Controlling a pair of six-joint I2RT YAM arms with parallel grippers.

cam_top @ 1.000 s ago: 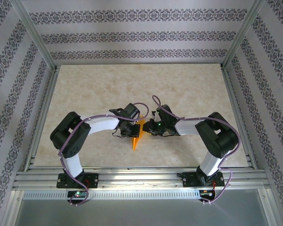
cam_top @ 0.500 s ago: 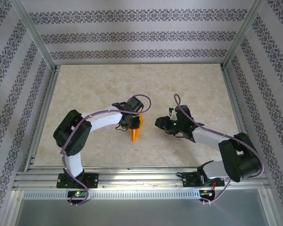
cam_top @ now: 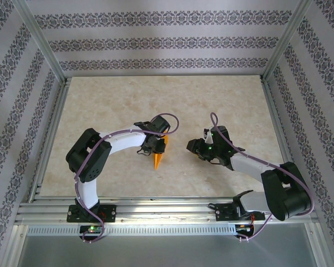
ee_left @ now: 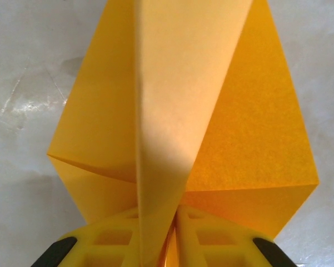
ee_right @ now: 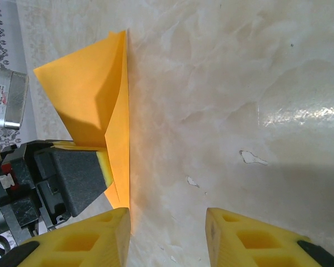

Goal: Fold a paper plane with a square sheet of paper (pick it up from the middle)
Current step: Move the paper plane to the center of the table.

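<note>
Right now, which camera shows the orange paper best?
The left wrist camera: the orange paper is close, folds clear, pinched in the left hand. The right wrist camera sees it side-on; the top camera, a tiny wedge.

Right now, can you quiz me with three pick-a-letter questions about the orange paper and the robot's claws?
1. Where is the folded orange paper wedge?
A) pinched in the left gripper
B) pinched in the right gripper
C) lying loose
2. What colour are the right gripper's fingers?
A) blue
B) yellow
C) green
3. The right gripper's jaws are:
A) shut on paper
B) shut, empty
C) open, empty
1 A: the paper runs between its fingers. 2 B: both look yellow. 3 C: bare tabletop shows between them.
</note>
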